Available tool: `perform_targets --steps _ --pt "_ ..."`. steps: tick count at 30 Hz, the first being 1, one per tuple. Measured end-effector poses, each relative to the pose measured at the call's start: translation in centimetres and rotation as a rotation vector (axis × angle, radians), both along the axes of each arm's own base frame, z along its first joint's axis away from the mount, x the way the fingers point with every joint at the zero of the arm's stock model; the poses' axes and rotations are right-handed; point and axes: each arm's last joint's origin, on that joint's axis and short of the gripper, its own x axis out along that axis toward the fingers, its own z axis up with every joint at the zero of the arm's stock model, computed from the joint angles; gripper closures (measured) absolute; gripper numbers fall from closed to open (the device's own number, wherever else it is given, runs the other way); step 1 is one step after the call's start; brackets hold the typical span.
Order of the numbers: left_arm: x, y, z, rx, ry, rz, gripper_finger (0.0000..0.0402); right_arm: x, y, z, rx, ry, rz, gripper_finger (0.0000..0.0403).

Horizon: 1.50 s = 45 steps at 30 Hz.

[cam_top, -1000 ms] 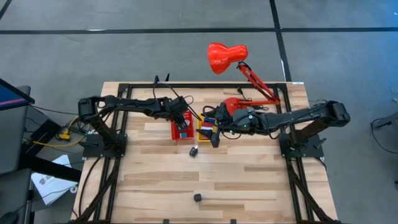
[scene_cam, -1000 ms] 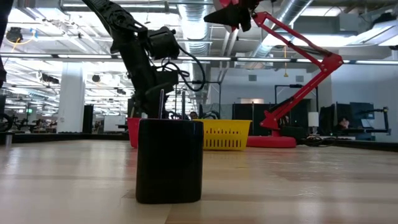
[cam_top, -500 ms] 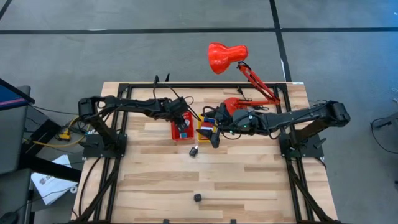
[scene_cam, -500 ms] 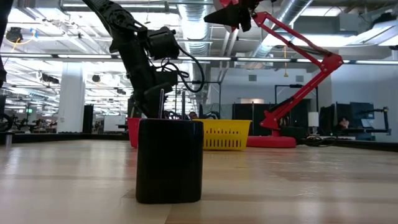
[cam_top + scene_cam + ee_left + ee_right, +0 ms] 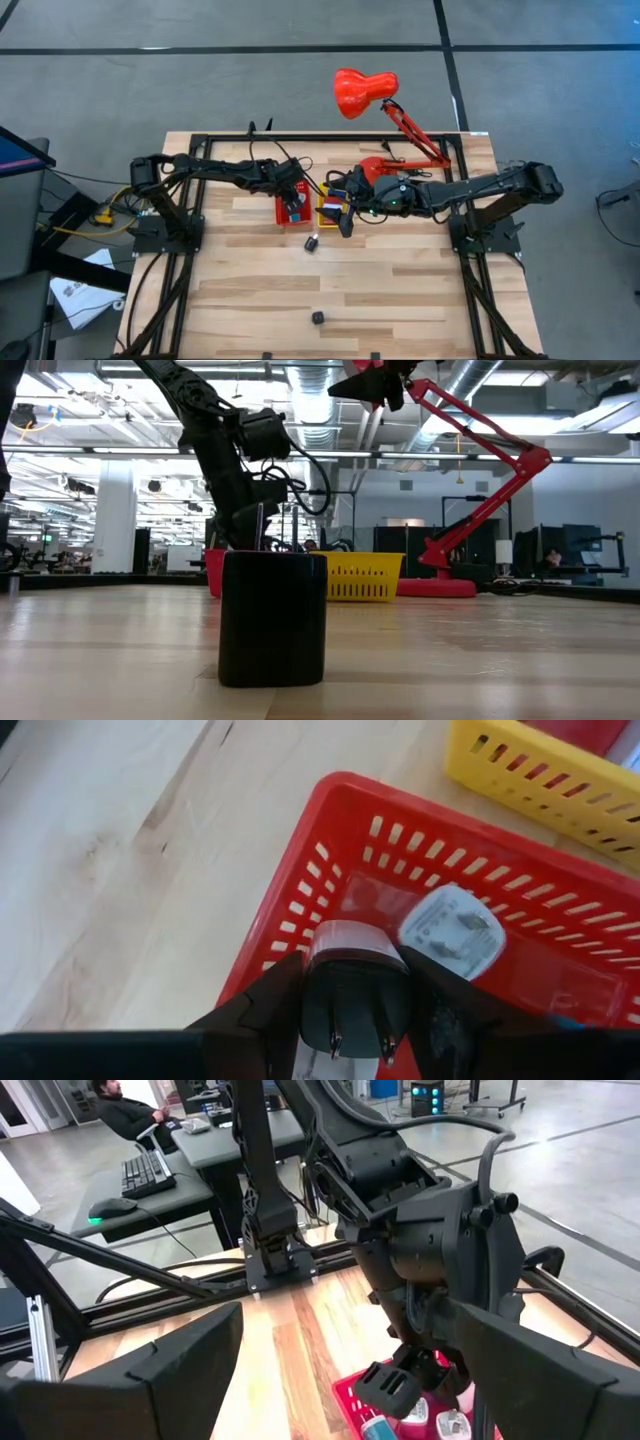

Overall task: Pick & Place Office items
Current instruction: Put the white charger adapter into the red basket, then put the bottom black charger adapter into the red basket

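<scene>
The left pincer (image 5: 345,1020) hung over the red slotted plastic bin (image 5: 300,890), clamped on a black two-pronged plug adapter (image 5: 352,995); released crooked, it might strike the white adapter (image 5: 452,928) inside. The right pincer (image 5: 345,222), beside the yellow slotted bin (image 5: 330,208), gaped empty.

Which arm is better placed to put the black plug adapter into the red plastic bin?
Left. The left gripper already holds the black plug adapter directly over the red plastic bin, beside a white adapter. The right gripper waits by the yellow bin.
</scene>
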Motion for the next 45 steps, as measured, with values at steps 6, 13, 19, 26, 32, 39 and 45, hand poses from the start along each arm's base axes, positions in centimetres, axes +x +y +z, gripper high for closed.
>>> perform_targets --steps 6,13,19,26,32,39,45 --pt "0.1 -0.4 -0.7 -0.013 0.035 -0.012 0.0248 0.0 0.0 0.0 0.0 0.0 0.0 0.0046" --pt "0.6 -0.6 -0.4 0.004 -0.019 -0.029 0.0251 0.0 0.0 0.0 0.0 0.004 0.0 0.0046" --pt "0.6 -0.6 -0.4 0.003 -0.014 -0.03 0.024 0.0 0.0 -0.1 -0.001 0.007 0.0 0.0046" --pt "0.5 -0.6 -0.4 0.001 -0.005 -0.03 0.0236 0.0 0.0 -0.1 -0.001 0.007 0.001 0.0046" --pt "0.5 -0.7 -0.4 0.001 -0.004 -0.032 0.0233 0.0 0.0 -0.1 -0.001 0.008 0.0 0.0046" --pt "-0.4 -0.9 2.0 0.016 -0.051 -0.032 0.0215 0.0 0.0 -0.1 -0.001 0.007 0.0 0.0046" --pt "-2.4 -1.5 7.4 0.07 -0.228 -0.032 0.0208 -0.1 0.0 -0.2 0.052 0.008 -0.012 0.0046"
